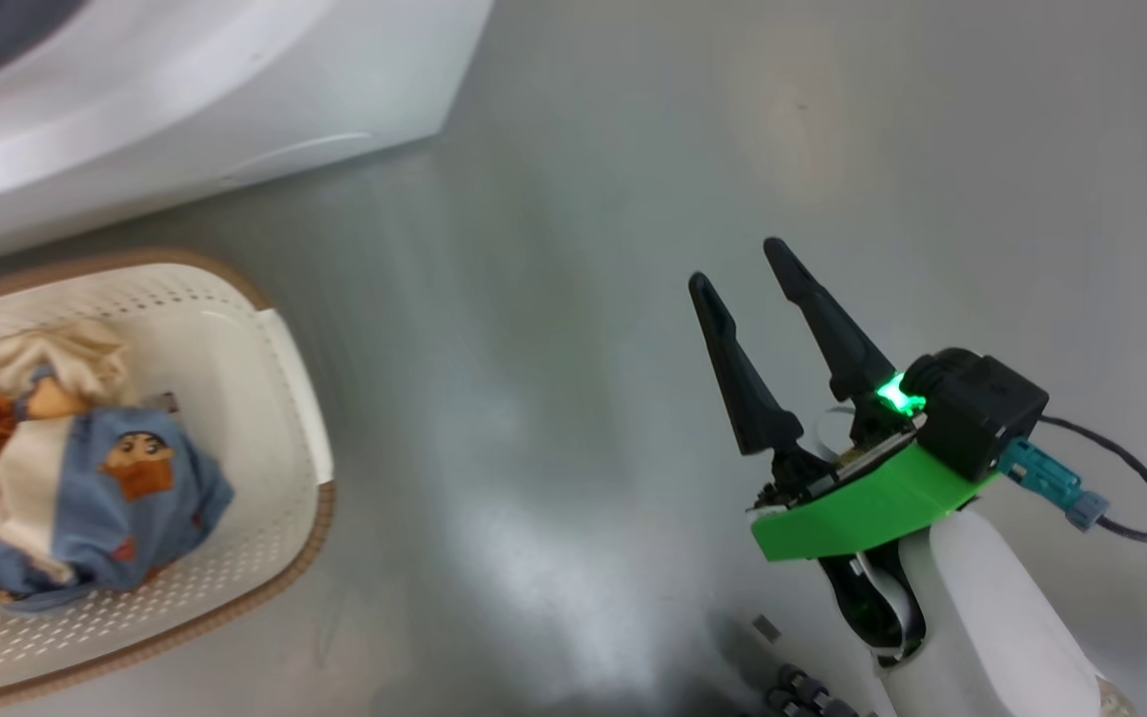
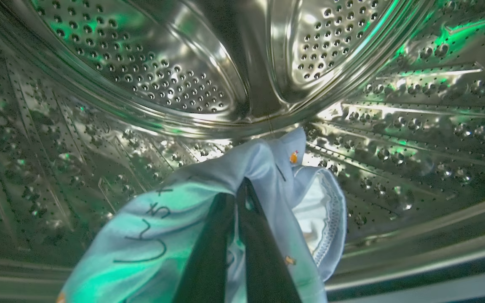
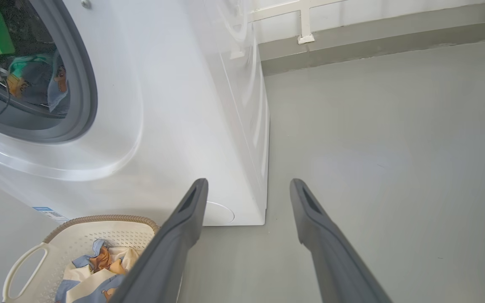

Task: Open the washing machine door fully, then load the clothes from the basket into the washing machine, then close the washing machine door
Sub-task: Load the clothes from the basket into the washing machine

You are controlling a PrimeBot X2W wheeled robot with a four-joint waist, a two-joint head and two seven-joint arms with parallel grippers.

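In the left wrist view my left gripper (image 2: 242, 187) is inside the washing machine's steel drum (image 2: 141, 75), shut on a light blue piece of the clothes (image 2: 171, 227) that hangs over its fingers. The right wrist view shows the white washing machine (image 3: 166, 109) with its grey gasket (image 3: 83, 84), and the held cloth (image 3: 36, 80) inside the opening. The cream basket (image 1: 280, 398) sits on the floor in front of the machine with more clothes (image 1: 86, 488) in it. My right gripper (image 1: 738, 266) hovers open over the bare floor, right of the basket. The washing machine door is out of view.
Grey floor (image 1: 554, 299) stretches between the basket and my right arm. A wall base with a white bracket (image 3: 305, 38) runs behind the machine. Cables (image 1: 1131, 498) trail from my right wrist. The round filter cover (image 3: 219, 212) sits low on the machine's front.
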